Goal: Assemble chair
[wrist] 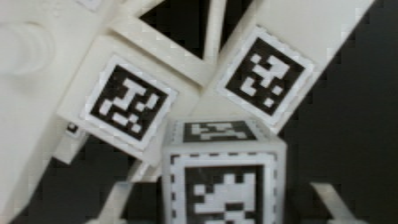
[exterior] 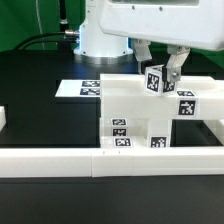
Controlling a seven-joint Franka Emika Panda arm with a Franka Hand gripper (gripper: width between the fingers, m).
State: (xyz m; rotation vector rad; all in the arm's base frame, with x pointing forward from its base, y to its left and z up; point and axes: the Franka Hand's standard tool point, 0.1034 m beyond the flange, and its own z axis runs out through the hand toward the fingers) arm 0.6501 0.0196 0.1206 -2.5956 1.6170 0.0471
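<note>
The chair's joined parts (exterior: 135,105) stand in the middle of the table, glossy white blocks with several square tags. My gripper (exterior: 160,74) hangs just above their upper edge on the exterior view's right, shut on a short white tagged post (exterior: 155,81), which it holds against the chair. In the wrist view the post (wrist: 222,180) fills the space between my fingers (wrist: 128,195). Beyond it lie the chair's tagged flat faces (wrist: 125,100). Where the post's lower end stands against the chair is hidden.
The marker board (exterior: 85,88) lies flat behind the chair. A long low white border rail (exterior: 100,160) runs along the front, with a short piece (exterior: 3,120) at the exterior view's left. The arm's white base (exterior: 100,35) stands at the back.
</note>
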